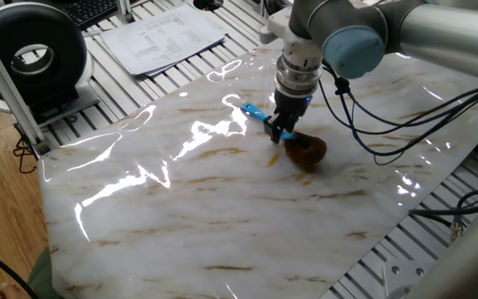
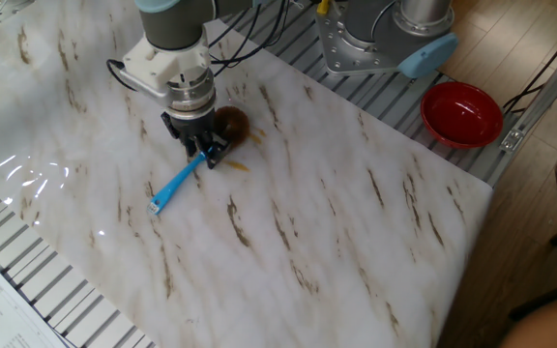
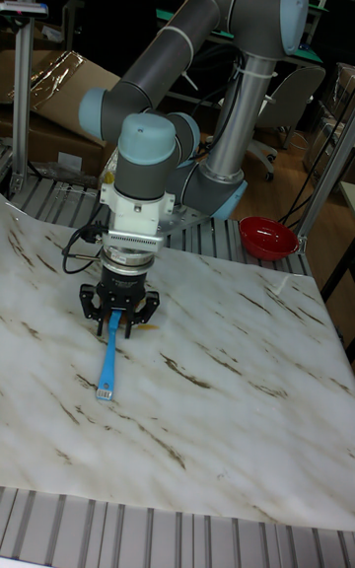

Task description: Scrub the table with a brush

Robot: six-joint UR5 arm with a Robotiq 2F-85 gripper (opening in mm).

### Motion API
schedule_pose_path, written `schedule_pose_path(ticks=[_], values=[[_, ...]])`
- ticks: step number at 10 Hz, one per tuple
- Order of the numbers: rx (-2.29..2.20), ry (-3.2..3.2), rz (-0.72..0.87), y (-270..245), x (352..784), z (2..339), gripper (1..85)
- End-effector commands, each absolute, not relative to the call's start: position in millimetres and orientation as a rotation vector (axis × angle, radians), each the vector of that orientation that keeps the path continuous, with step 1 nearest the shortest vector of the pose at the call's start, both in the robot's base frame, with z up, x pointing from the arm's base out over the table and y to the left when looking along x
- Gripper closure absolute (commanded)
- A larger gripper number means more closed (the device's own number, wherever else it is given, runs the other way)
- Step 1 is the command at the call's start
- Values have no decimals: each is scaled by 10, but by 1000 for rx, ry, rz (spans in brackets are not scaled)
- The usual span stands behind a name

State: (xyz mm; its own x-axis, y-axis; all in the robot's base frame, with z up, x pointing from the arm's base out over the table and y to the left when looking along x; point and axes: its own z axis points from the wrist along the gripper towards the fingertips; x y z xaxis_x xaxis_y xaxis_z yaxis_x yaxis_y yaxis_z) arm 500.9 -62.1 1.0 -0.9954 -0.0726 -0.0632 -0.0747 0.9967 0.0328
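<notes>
The brush lies on the white marble-patterned table (image 1: 181, 208) (image 2: 356, 213) (image 3: 227, 410), its fuzzy brown head (image 1: 307, 150) (image 2: 230, 123) resting on the surface and its blue handle (image 1: 254, 113) (image 2: 170, 188) (image 3: 108, 361) pointing away from the head. My gripper (image 1: 279, 134) (image 2: 204, 155) (image 3: 118, 326) stands upright over the handle, right beside the head. Its fingers are spread on either side of the handle, so it looks open. In the tall fixed view the head is mostly hidden behind the gripper. A small orange-brown stain (image 2: 238, 166) sits next to the head.
A red bowl (image 2: 463, 113) (image 3: 268, 236) stands off the table's edge near the robot base (image 2: 385, 39). Papers (image 1: 163, 35) and a black round device (image 1: 30, 56) lie on the ribbed metal frame beyond the far side. Cables (image 1: 388, 124) hang above the table.
</notes>
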Motion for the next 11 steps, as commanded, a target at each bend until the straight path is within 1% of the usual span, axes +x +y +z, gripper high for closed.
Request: schedule_pose_path(ticks=[1,4,6,10,11], values=[[-160,2973,109,-520,5263,56,383],[-233,2853,125,-452,5542,123,367],[-248,2854,110,-475,5538,120,363],[-240,2913,91,-526,5399,81,353],[-243,2912,84,-521,5395,135,333]])
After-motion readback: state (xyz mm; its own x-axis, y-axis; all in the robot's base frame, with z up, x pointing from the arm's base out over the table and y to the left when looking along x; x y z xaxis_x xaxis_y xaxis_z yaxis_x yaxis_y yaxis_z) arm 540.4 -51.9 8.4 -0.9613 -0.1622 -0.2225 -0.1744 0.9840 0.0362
